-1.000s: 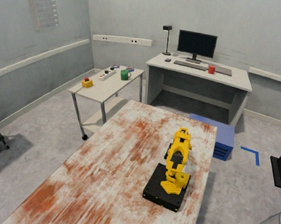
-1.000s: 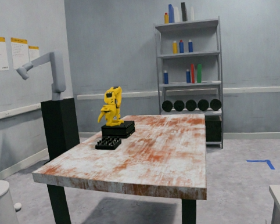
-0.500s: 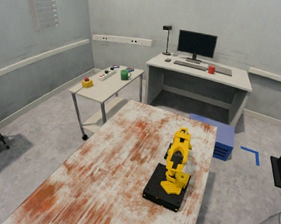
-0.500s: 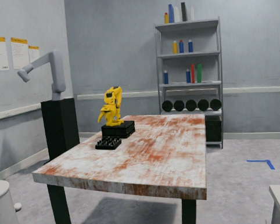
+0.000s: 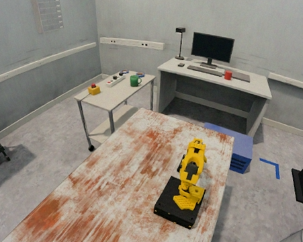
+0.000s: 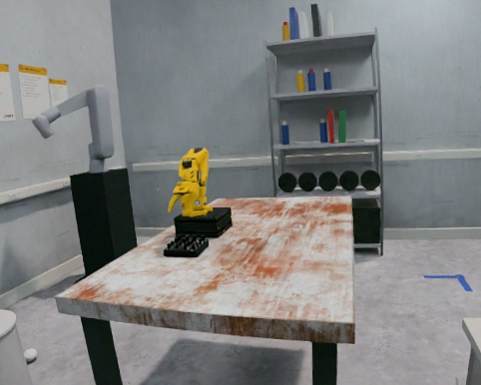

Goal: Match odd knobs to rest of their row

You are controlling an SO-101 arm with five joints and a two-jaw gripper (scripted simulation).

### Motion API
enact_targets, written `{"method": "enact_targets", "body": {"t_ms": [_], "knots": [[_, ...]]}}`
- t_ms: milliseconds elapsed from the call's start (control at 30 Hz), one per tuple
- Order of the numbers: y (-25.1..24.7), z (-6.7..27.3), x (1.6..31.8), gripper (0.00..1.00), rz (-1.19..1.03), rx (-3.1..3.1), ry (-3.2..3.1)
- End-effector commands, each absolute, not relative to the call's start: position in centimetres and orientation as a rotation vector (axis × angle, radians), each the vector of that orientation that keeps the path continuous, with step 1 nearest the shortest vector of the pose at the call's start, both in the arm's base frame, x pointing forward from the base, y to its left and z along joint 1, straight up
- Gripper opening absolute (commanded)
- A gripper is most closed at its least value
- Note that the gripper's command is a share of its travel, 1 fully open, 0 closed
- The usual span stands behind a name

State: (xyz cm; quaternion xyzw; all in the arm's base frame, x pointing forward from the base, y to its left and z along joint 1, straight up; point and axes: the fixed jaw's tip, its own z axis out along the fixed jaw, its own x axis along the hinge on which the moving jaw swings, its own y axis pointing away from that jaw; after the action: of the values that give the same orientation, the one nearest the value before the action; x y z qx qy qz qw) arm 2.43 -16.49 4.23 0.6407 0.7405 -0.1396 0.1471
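I see the yellow arm (image 6: 192, 180) folded up on its black base block (image 6: 220, 219), which sits near one long edge of the worn worktop (image 6: 279, 249), toward the far end in the exterior view

Knob box (image 6: 186, 245) lies flat on the worktop just in front of the base block, by the same long edge; in the top view the arm hides nearly all of it, only a dark sliver shows at the arm's side. Knob marks are too small for me to read in either view

Gripper (image 6: 174, 200) hangs tip-down off the folded arm, above the base block's edge (not over the box). The knob box is lower and a bit further along the edge, apart from the jaws, no contact

Jaws stand partly open with nothing between them; the gap itself is too small for me to make out from the pictures alone

From the top view the gripper (image 5: 184, 201) points away from the base block, toward the worktop's far end
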Motion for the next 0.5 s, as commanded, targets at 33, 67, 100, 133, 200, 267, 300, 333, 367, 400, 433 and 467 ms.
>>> {"method": "enact_targets", "body": {"t_ms": [33, 67, 100, 133, 200, 267, 300, 333, 367, 400, 433, 467], "knots": [[-17.8, 4.5, 2.7, 0.40, -0.401, 1.829, 2.142], [-18.1, 4.5, 2.7, 0.40, -0.401, 1.829, 2.142], [-18.5, 4.5, 2.8, 0.40, -0.401, 1.829, 2.142], [-18.8, 4.5, 2.8, 0.40, -0.401, 1.829, 2.142], [-18.8, 4.5, 2.8, 0.40, -0.401, 1.829, 2.142], [-19.6, 4.5, 2.9, 0.40, -0.401, 1.829, 2.142], [-19.9, 4.4, 2.9, 0.40, -0.400, 1.829, 2.142], [-20.3, 4.4, 3.0, 0.40, -0.400, 1.829, 2.142], [-20.6, 4.3, 3.0, 0.40, -0.400, 1.829, 2.142], [-20.9, 4.3, 3.0, 0.40, -0.400, 1.829, 2.142], [-21.1, 4.2, 3.1, 0.40, -0.400, 1.829, 2.142], [-21.3, 4.1, 3.1, 0.40, -0.400, 1.829, 2.142]]}}
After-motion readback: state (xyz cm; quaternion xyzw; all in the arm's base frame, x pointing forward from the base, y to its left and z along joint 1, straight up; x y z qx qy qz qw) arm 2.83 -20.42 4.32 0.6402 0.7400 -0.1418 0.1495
